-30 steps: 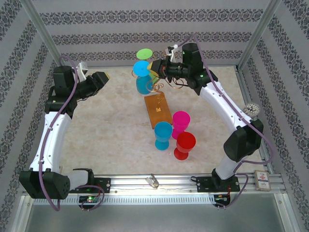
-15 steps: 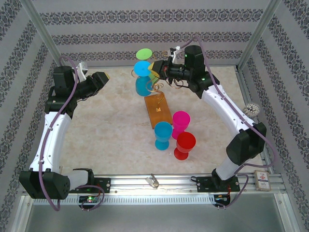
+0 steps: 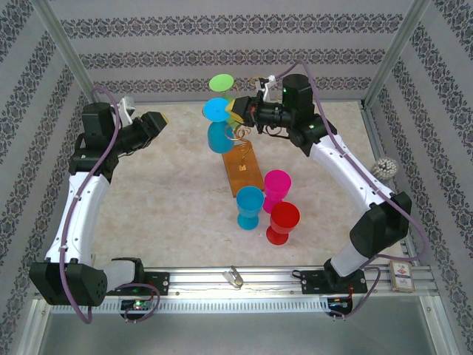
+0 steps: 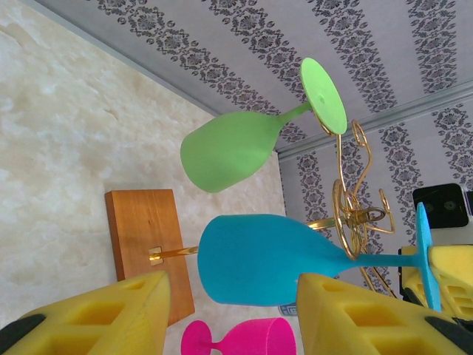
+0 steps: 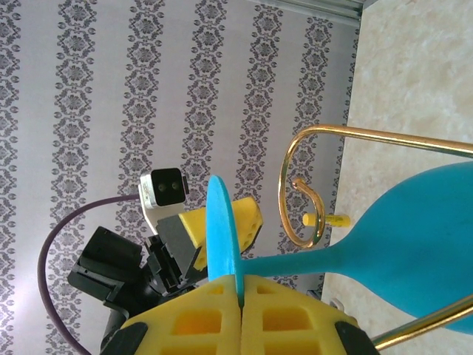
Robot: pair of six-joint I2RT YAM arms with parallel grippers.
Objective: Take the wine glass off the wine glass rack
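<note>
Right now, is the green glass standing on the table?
No, the green glass hangs by its foot from the wine glass rack, off the table.

We see a desk (image 3: 170, 200) with a pale beige, marbled top, walled in by patterned panels. On it, toward the far middle, stands the wine glass rack (image 3: 239, 159) on its flat orange-brown wooden base (image 3: 244, 176), which lies at a slant. At the near end of that base 3 glasses stand upright in a tight cluster: a blue glass (image 3: 250, 207) on the left, a pink glass (image 3: 277, 188) beside the base's corner, and a red glass (image 3: 282, 222) nearest us.
</note>
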